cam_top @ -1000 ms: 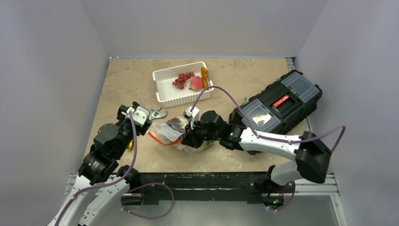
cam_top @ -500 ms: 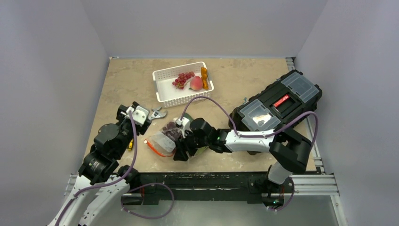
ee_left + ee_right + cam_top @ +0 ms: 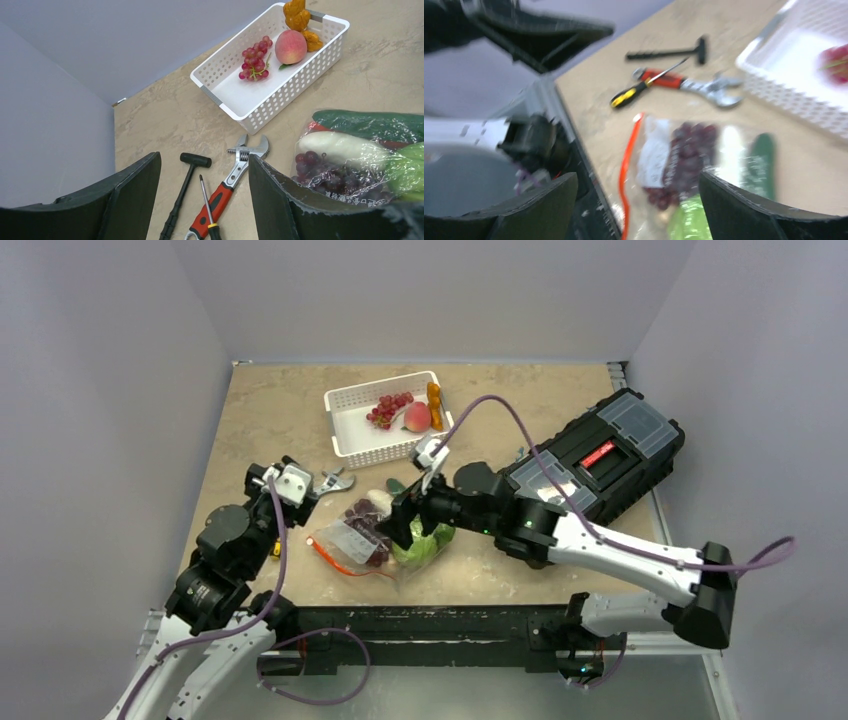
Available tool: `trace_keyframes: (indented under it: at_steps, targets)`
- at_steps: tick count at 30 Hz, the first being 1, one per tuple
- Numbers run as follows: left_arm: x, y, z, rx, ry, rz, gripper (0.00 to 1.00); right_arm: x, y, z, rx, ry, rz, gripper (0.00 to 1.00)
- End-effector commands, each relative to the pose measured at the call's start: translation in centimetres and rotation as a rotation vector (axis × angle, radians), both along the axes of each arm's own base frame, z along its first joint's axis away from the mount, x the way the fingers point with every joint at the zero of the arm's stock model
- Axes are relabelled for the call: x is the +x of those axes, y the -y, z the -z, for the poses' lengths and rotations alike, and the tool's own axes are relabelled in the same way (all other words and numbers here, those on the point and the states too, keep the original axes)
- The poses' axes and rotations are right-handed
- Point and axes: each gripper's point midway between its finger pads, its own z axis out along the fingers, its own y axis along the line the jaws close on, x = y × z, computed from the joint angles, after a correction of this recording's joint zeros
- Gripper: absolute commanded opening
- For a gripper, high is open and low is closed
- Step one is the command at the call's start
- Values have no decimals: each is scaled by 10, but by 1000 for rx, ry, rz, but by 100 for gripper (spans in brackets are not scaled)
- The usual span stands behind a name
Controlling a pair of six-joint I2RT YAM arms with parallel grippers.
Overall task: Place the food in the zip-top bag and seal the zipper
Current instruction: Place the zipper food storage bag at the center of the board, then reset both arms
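Observation:
The zip-top bag [image 3: 352, 538] lies flat on the table between the arms, its red-orange zipper [image 3: 335, 560] along the near-left edge. Inside it I see dark purple grapes [image 3: 689, 155], a white oval piece [image 3: 340, 147], a dark green cucumber [image 3: 370, 125] and light green cabbage [image 3: 425, 545]. My right gripper [image 3: 405, 528] hovers open well above the bag, holding nothing; its view is blurred. The left gripper [image 3: 278, 472] stands open and empty to the left of the bag. Red grapes [image 3: 255, 57], a peach [image 3: 291, 46] and a golden-brown twisted bread lie in the white basket [image 3: 350, 430].
A red-handled wrench [image 3: 240, 167], a black hammer [image 3: 182, 192] and a screwdriver [image 3: 207, 200] lie on the table under the left gripper. A large black toolbox [image 3: 590, 465] occupies the right side. The bag lies close to the table's near edge.
The right gripper, shut at the bag a second ago, dragged it toward the near left, then opened and lifted back to the right. The bag now lies flat. The left arm stayed put.

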Motion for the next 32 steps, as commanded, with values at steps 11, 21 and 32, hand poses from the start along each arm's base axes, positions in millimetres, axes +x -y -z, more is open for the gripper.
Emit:
trace_keyframes:
  at_steps: [11,21,32]
  targets:
    - [-41,-8,-84,-485,91,-17,69,62,208,-157,101,361,859,99]
    - [-75,-17,-126,-639,100,21,72,50,274,-203,242,389,1038,99]
    - [-81,-25,-132,-652,92,-9,72,60,283,-201,204,442,1141,99]
